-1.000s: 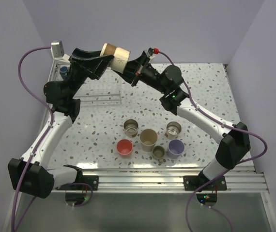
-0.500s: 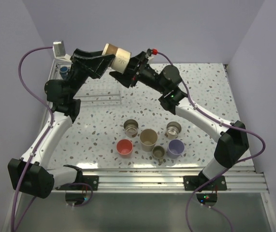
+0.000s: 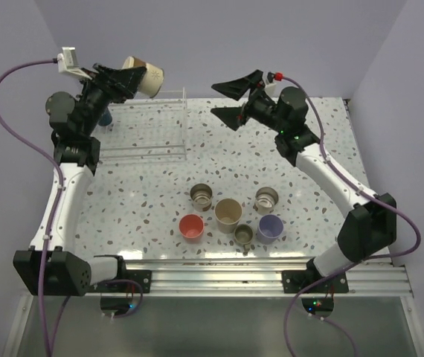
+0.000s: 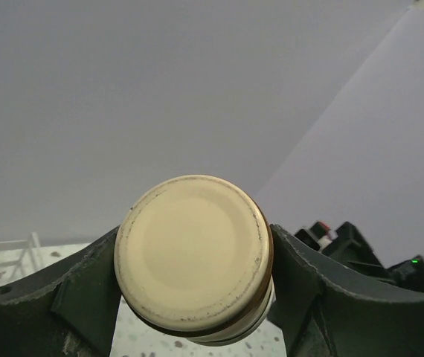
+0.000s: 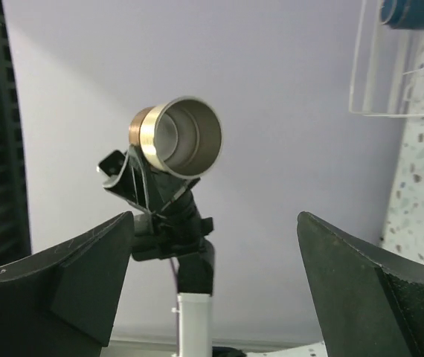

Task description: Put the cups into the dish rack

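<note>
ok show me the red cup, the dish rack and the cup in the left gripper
red cup (image 3: 191, 227): top view, inside bottom
dish rack (image 3: 184, 125): top view, right end wire
held beige cup (image 4: 193, 251): left wrist view, flat base

Lavender walls (image 3: 219, 44), speckled terrazzo table (image 3: 152, 190)

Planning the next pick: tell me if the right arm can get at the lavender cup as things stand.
Probably yes: the right gripper is open and empty, and nothing stands over the lavender cup.
</note>
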`<state>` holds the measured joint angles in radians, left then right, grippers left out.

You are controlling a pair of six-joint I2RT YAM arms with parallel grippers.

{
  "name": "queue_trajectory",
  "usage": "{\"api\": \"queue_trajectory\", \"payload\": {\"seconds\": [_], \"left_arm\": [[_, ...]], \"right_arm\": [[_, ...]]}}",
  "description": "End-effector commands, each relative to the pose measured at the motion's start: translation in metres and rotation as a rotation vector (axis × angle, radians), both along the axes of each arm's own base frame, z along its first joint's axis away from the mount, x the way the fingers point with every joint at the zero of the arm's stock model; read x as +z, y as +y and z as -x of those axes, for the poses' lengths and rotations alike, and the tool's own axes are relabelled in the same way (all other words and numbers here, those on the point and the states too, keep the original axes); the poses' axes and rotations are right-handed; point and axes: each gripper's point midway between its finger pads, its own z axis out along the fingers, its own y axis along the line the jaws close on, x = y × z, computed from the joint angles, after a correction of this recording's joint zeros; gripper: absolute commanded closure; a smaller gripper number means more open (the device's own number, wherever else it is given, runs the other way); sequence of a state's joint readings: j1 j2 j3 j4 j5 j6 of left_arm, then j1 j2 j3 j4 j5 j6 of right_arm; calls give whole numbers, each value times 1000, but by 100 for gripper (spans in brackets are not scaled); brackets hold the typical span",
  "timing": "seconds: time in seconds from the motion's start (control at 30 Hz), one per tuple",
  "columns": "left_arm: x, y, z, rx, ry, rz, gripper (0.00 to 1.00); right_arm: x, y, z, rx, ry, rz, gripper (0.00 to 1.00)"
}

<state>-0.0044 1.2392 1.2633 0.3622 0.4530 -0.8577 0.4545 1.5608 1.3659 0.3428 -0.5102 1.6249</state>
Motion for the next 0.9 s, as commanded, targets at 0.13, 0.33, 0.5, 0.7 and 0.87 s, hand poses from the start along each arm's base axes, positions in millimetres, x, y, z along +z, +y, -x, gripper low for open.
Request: {"api": "queue_trajectory", "payload": {"seconds": [0.13, 0.33, 0.5, 0.7, 0.87], "left_arm": [[-68, 73, -43, 360, 214, -322, 100], [-138, 141, -77, 557, 409, -461, 100], [-190, 185, -100, 654, 533, -477, 100], [-232, 215, -112, 761, 602, -554, 100], [-258, 229, -117, 829, 604, -598, 100]], "right_arm": [[-19, -23, 30, -5, -110, 334, 6], [-39, -45, 30, -32, -108, 447, 7], [-52, -60, 29, -56, -125, 531, 7], [-63, -72, 18, -74, -128, 588, 7], [-71, -71, 11, -70, -131, 612, 7]]}}
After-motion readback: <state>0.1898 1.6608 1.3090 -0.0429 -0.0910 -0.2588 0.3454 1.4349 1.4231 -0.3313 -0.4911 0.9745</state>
